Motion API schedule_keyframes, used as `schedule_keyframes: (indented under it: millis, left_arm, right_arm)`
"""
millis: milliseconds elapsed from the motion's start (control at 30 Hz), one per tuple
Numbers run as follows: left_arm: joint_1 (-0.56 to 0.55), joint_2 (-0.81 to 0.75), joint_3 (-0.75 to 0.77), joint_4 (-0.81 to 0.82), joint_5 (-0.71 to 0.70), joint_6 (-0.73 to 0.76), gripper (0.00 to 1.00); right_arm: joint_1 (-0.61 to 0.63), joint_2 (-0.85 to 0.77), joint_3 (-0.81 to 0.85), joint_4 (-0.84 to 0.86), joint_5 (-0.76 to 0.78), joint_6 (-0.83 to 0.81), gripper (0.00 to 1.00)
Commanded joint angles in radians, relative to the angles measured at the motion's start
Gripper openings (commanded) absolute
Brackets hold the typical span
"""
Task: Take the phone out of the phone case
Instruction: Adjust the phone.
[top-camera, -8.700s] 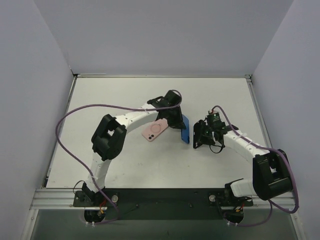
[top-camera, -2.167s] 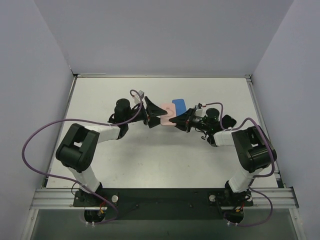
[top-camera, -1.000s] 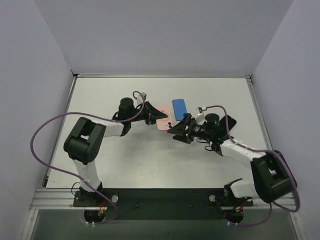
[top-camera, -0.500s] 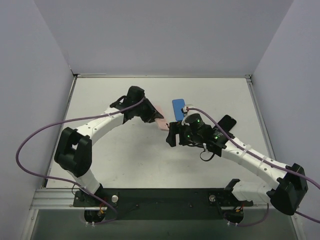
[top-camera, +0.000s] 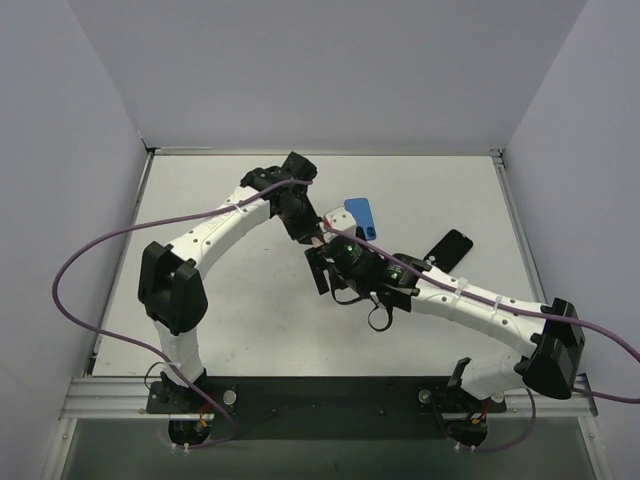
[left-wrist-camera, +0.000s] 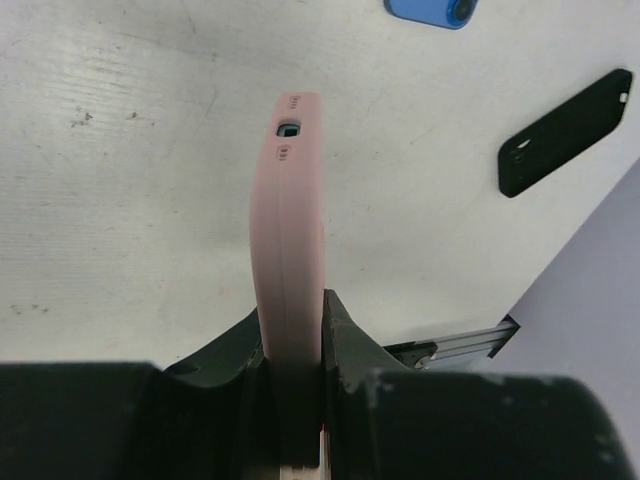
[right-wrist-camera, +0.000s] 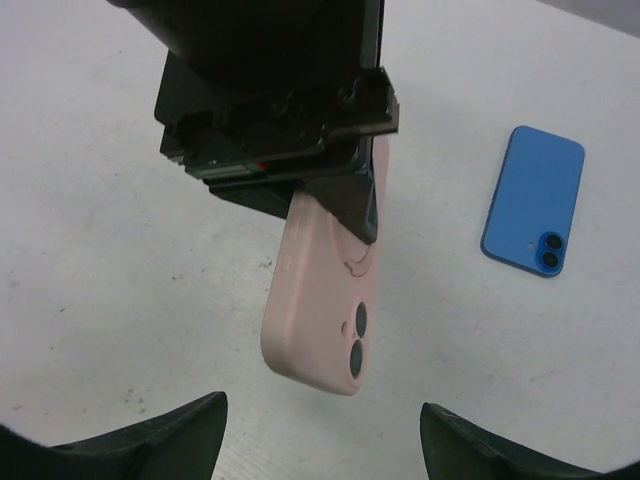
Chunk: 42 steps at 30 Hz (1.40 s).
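Note:
My left gripper (left-wrist-camera: 295, 345) is shut on a pink phone case (left-wrist-camera: 290, 210), holding it edge-on above the table. In the right wrist view the pink case (right-wrist-camera: 325, 300) hangs from the left gripper (right-wrist-camera: 290, 120), its back showing with two dark camera lenses in the cut-out. The phone's screen side is hidden. My right gripper (right-wrist-camera: 322, 420) stands open just short of the case's free end, a finger on either side and touching nothing. From above, the left gripper (top-camera: 306, 226) and the right gripper (top-camera: 320, 272) meet at mid-table, with only a sliver of pink case (top-camera: 319, 239) showing.
A blue phone (top-camera: 360, 217) (right-wrist-camera: 533, 200) (left-wrist-camera: 430, 10) lies camera side up on the table beyond the grippers. A black case (top-camera: 447, 248) (left-wrist-camera: 565, 130) lies to the right. The right arm's forearm stretches across the table's right half.
The left arm has swung round and now holds the pink case pointing toward the near side. The right gripper has moved left and now faces the case's free end, open.

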Motion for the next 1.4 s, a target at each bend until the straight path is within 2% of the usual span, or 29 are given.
schedule_keyframes:
  millis: [0,133,233,467,533,633,767,933,967,1033,1067,1233,1300,1333,1367]
  left_arm:
    - [-0.007,0.043,0.152,-0.243,-0.08,-0.031,0.0]
    - [-0.02,0.054,0.16,-0.26,-0.081,-0.045,0.0]
    - [-0.023,0.057,0.16,-0.268,-0.087,-0.057,0.0]
    - [-0.03,0.066,0.176,-0.286,-0.08,-0.057,0.0]
    - [-0.03,0.068,0.173,-0.286,-0.08,-0.057,0.0]
    - [-0.033,0.071,0.156,-0.257,-0.046,-0.025,0.0]
    - [-0.032,0.079,0.119,-0.177,0.051,0.007,0.0]
    - [-0.03,0.053,0.085,-0.131,0.068,0.022,0.37]
    - [-0.03,0.045,0.079,-0.105,0.072,0.029,0.55]
    - [-0.03,0.014,0.059,-0.064,0.084,0.041,0.67]
    - [-0.029,0.0,0.02,-0.003,0.104,0.044,0.82]
    - [-0.007,-0.122,-0.148,0.276,0.199,0.041,0.87]
    - [0.022,-0.161,-0.229,0.332,0.213,0.035,0.88]
    - [0.036,-0.203,-0.258,0.387,0.219,0.032,0.88]
    - [0.054,-0.226,-0.299,0.428,0.259,0.027,0.88]
  right_arm:
    - [0.003,0.052,0.079,-0.048,0.146,-0.03,0.7]
    - [0.007,0.113,0.125,-0.049,0.154,-0.042,0.69]
    - [0.01,0.132,0.137,-0.045,0.154,-0.038,0.63]
    - [0.018,0.178,0.148,-0.033,0.141,-0.032,0.3]
    - [0.019,0.182,0.152,-0.031,0.15,-0.03,0.25]
    - [0.023,0.187,0.154,-0.031,0.181,-0.027,0.0]
    - [0.023,0.171,0.136,-0.031,0.236,-0.016,0.0]
    - [0.016,0.127,0.093,-0.033,0.289,0.0,0.0]
    - [0.012,0.119,0.087,-0.033,0.29,0.007,0.0]
    - [-0.008,0.099,0.067,-0.033,0.275,0.022,0.0]
    - [-0.022,0.092,0.056,-0.033,0.261,0.031,0.0]
    - [-0.147,0.006,-0.041,0.003,0.087,0.114,0.0]
    - [-0.198,-0.011,-0.056,0.007,0.019,0.14,0.0]
    - [-0.253,-0.016,-0.059,0.001,-0.088,0.163,0.0]
    - [-0.284,-0.02,-0.064,0.0,-0.13,0.195,0.0]
